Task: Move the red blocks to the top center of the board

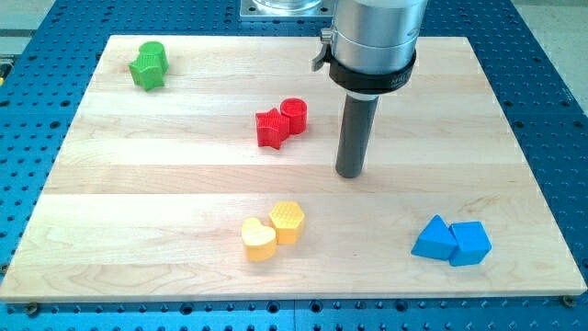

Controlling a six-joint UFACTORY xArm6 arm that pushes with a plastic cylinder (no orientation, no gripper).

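Red star block [269, 128] and red cylinder [294, 116] sit touching, left of centre in the wooden board's [184, 184] upper half, short of top centre. My tip [348, 173], a bare rod without fingers, rests below-right, apart; the push looks largely undone.

**Surface and material notes**

Board [184, 184]: pale wood, visible lengthwise grain, smooth, low sheen. Bench [551, 110]: blue, matt, perforated with a regular hole grid. Rod [354, 133]: dark, matt, smooth; my tip [347, 173] same finish. Collar above [372, 28]: brushed silver metal, mild gloss. Red star block [270, 128], red cylinder block [294, 116], green block [148, 64], yellow blocks [273, 229], blue blocks [451, 241]: plastic-looking, finely ridged sides, matt.
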